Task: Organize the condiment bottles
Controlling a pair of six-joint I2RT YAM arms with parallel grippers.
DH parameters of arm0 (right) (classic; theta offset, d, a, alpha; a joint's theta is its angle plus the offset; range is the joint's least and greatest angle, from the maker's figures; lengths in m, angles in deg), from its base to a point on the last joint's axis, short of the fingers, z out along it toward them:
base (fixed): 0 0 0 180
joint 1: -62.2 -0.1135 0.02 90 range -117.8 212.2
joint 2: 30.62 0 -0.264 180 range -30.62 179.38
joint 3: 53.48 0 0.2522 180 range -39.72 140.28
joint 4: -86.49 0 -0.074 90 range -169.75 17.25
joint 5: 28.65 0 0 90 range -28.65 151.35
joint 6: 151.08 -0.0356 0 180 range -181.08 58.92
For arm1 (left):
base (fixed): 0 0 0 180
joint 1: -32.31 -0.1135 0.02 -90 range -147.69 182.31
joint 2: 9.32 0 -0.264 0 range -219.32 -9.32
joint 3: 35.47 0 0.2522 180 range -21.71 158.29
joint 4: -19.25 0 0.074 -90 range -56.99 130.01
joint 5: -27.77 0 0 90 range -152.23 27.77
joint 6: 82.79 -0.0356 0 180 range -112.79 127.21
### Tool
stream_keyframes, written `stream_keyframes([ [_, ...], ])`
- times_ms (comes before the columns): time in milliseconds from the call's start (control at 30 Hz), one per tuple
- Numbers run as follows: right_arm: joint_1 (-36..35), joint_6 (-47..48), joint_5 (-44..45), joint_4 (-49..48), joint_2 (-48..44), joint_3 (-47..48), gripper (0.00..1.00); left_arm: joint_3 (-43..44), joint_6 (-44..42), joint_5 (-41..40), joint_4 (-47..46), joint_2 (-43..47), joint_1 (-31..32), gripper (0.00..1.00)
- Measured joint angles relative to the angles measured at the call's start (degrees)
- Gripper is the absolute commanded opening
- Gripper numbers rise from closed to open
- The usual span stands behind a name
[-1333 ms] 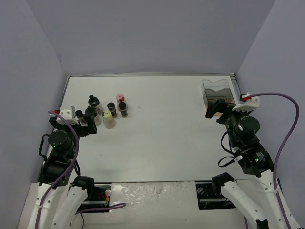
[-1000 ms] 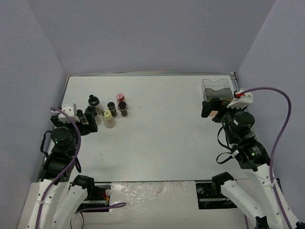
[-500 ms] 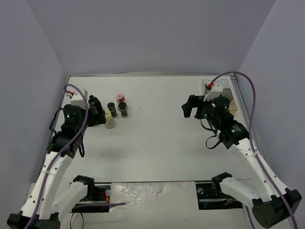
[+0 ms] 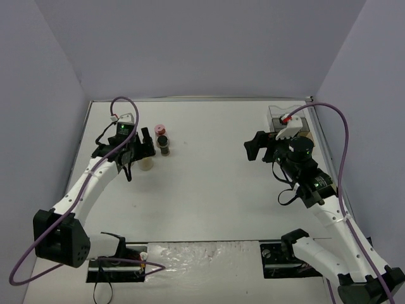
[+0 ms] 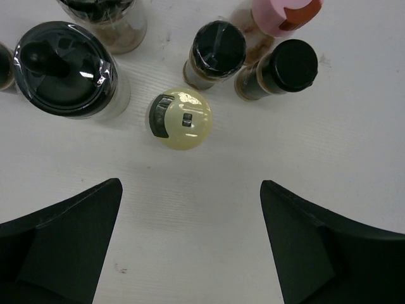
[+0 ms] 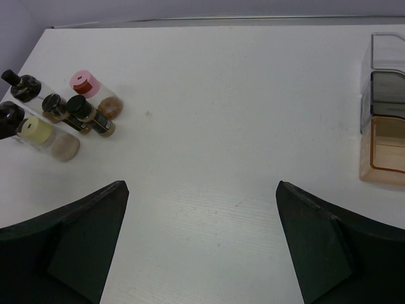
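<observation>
swung out over the table (image 4: 215,183) since a moment ago, the left tool (image 5: 190,187) now hovers spread wide, aimed down at the yellow-capped bottle (image 5: 182,118) among the condiment bottles (image 6: 81,113) at far left, seemingly lining up a pinch, while the right tool (image 6: 201,187) waits spread and empty.

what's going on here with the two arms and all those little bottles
Two robot arms are organizing small condiment bottles on a white table. The left end effector hovers open over the cluster at the table's left, lined up with the pale-yellow-capped bottle; black-capped bottles and a pink-capped one stand just beyond it. It holds nothing. The right end effector is open and empty over mid-table, and the clear tiered tray at the right has no bottles in it.
</observation>
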Motion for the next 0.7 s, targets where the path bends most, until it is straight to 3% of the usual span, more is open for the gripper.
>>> stream_keyframes([
  [367, 0.0, 0.0, -1.9, 0.2, -4.0, -2.2, 1.00, -1.1, 4.4, -3.9, -2.9, -7.8, 0.2, 0.85],
  [700, 0.0, 0.3, -2.2, 1.1, -5.5, -3.0, 1.00, -1.1, 6.1, -7.0, -5.5, -15.0, 0.2, 0.74],
])
